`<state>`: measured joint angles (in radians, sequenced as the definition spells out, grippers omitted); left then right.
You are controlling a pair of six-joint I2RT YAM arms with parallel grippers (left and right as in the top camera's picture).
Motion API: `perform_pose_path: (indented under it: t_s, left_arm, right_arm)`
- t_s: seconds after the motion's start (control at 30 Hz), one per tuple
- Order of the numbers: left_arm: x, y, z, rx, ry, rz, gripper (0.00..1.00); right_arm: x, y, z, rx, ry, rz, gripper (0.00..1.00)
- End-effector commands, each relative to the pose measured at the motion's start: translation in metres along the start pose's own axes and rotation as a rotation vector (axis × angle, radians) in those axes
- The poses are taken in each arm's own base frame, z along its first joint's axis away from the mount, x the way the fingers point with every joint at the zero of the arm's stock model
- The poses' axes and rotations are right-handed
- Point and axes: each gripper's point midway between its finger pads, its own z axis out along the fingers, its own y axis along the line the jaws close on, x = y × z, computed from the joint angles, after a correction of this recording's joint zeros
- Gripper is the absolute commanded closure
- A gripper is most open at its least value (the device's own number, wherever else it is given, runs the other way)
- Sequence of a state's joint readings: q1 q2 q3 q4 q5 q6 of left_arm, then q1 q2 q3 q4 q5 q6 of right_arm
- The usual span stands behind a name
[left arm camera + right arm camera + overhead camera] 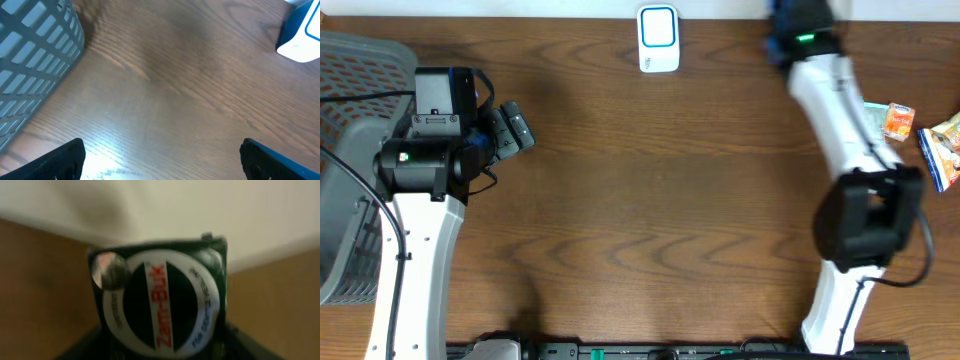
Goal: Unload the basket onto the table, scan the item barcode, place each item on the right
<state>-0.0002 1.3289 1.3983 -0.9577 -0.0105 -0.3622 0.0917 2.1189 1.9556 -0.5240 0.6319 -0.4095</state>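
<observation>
**Figure.** Overhead and wrist views during barcode scanning. The right end effector (785, 20) was closed on the Zam-Buk box (160, 305), gripping it by its lower part and holding it clear of the tabletop (650, 200) near the back edge, to the right of the scanner (658, 38). The left end effector (165, 160) stood wide open and empty beside the grey basket (350, 150). Two snack packets (898, 120) lay at the right edge, well apart from the action.

Likely failure points:
- **No read.** The printed round label faced the right wrist camera and no barcode was visible on it. Which face carried the code could not be told, so the box might have reached the scanner with the wrong side turned to it.
- **Slip.** With most of the box standing free above the fingers, a quick wrist turn could have tilted it in the grip or let it drop.
- **Contact.** The scanner stood unsecured, and a close sideways pass could have knocked it over.
- **Blur.** The box appeared soft in the wrist view. Whatever the cause, a pass made too fast would probably also have defeated the scan.
</observation>
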Motion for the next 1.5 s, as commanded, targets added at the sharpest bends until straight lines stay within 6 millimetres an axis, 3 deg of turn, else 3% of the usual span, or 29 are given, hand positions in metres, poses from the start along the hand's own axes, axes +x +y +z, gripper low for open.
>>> perform_pose_path:
  t_s: [0.0,0.1,0.17,0.23,0.4,0.53,0.67,0.8,0.97,1.07,1.27,1.4,1.47]
  left_arm:
    - [-0.002,0.004,0.001,-0.019,-0.005,0.003,0.02]
    - [-0.002,0.004,0.001,-0.019,-0.005,0.003,0.02]
    - [-0.002,0.004,0.001,-0.019,-0.005,0.003,0.02]
    - [-0.002,0.004,0.001,-0.019,-0.005,0.003,0.02]
    - [-0.002,0.004,0.001,-0.019,-0.005,0.003,0.02]
    - [-0.002,0.004,0.001,-0.019,-0.006,0.003,0.02]
    - [-0.002,0.004,0.001,-0.019,-0.005,0.003,0.02]
    - [-0.002,0.004,0.001,-0.019,-0.005,0.003,0.02]
    - [-0.002,0.004,0.001,-0.019,-0.005,0.003,0.02]
    - [-0.002,0.004,0.001,-0.019,-0.005,0.003,0.02]
    - [-0.002,0.004,0.001,-0.019,-0.005,0.003,0.02]
    - [-0.002,0.004,0.001,-0.019,-0.005,0.003,0.02]
    - [-0.002,0.004,0.001,-0.019,-0.005,0.003,0.02]
  right_arm:
    - [0.056,-0.016,0.031,-0.015,0.166,0.16,0.44]
    - [0.099,-0.035,0.045,-0.031,0.286,0.267,0.43]
    - [0.126,-0.046,0.052,-0.064,0.357,0.344,0.27]
    - [0.139,-0.047,0.055,-0.112,0.391,0.365,0.03]
    - [0.158,-0.049,0.052,-0.146,0.455,0.419,0.01]
    - [0.164,-0.048,0.03,-0.157,0.51,0.434,0.01]
    - [0.151,-0.045,-0.006,-0.233,0.497,0.427,0.01]
    - [0.12,-0.039,-0.056,-0.383,0.409,0.457,0.01]
    - [0.088,-0.04,-0.136,-0.537,0.283,0.462,0.01]
    - [0.082,-0.044,-0.188,-0.571,0.214,0.434,0.01]
    - [0.095,-0.04,-0.268,-0.632,0.081,0.383,0.01]
    - [0.128,-0.03,-0.312,-0.713,0.06,0.375,0.01]
    - [0.142,-0.031,-0.324,-0.729,0.068,0.37,0.01]
